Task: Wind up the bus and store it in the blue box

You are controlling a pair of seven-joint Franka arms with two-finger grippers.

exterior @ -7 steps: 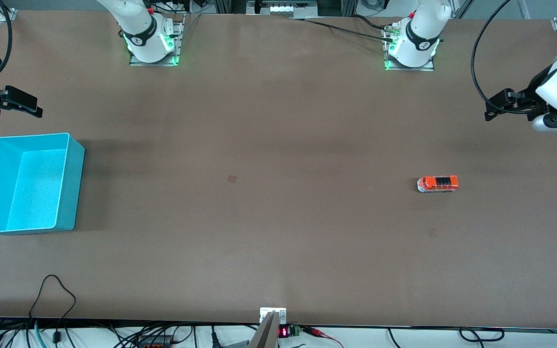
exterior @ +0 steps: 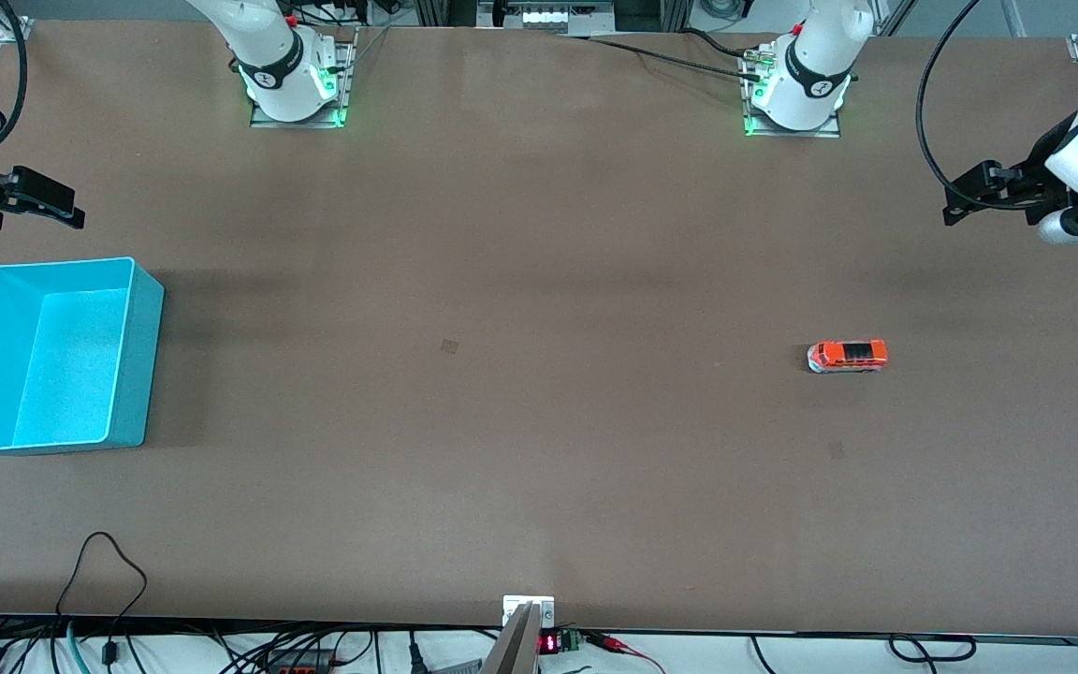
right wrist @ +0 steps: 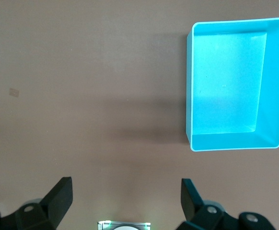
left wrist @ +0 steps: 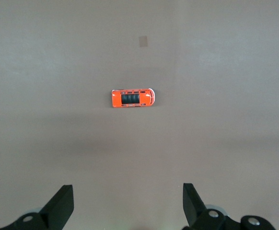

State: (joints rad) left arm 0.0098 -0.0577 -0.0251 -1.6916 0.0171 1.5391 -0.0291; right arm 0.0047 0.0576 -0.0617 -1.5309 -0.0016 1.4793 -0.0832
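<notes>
A broad brown table [exterior: 539,281] stretches between my two bases, matte and mostly bare apart from a couple of faint darker patches. The bus [exterior: 847,356] stands on its wheels on the tabletop toward my left arm's end — a small orange toy with dark roof windows and a pale lower body, lying lengthwise along the table. In my left wrist view the bus [left wrist: 133,97] shows from above, its row of dark roof panes plain, with bare table all around it.

My left gripper [exterior: 977,195] hangs in the air over the table's edge at my left arm's end, well apart from the bus. Its fingers [left wrist: 60,206] are spread wide with nothing between them.

The blue box [exterior: 141,318] sits at my right arm's end of the table — a turquoise bin with tall thin walls and a lighter rim, far larger than the bus and well apart from it. Nothing lies inside it; in my right wrist view the blue box [right wrist: 190,86] shows only its pale floor.

My right gripper [exterior: 34,201] waits in the air at that end, over bare table beside the box's wall that faces my bases. Its fingers [right wrist: 58,196] are likewise spread apart and hold nothing.
</notes>
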